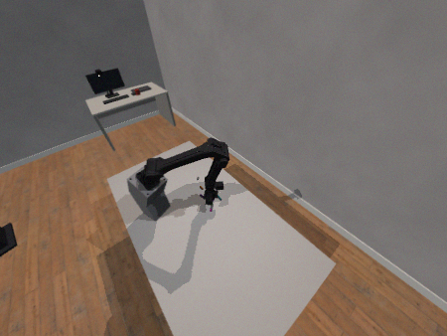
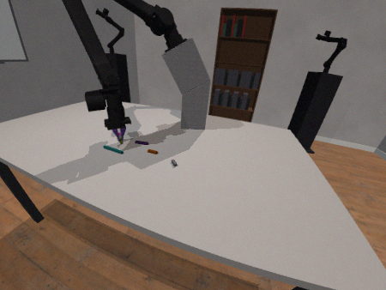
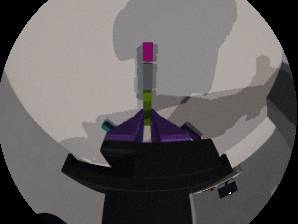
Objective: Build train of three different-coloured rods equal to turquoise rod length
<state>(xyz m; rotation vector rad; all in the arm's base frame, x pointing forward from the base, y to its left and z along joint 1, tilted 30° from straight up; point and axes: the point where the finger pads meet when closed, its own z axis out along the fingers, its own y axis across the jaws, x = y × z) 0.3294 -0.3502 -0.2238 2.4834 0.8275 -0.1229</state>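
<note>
on the white table (image 2: 257, 193), the gripper (image 2: 120, 138) clenches one lime rod (image 3: 147, 103) above a grey-and-magenta line; one turquoise rod (image 2: 112, 149), one purple rod (image 2: 141, 142), one orange rod (image 2: 153, 151), one grey rod (image 2: 174, 163) lie nearby; no writing readable

Reaches from the grey base (image 1: 160, 207) left of centre in the top view, elbow raised, forearm dropping straight down. Points the gripper (image 2: 120, 138) at the table, purple fingers clamped on a lime rod (image 3: 147, 103).
</note>
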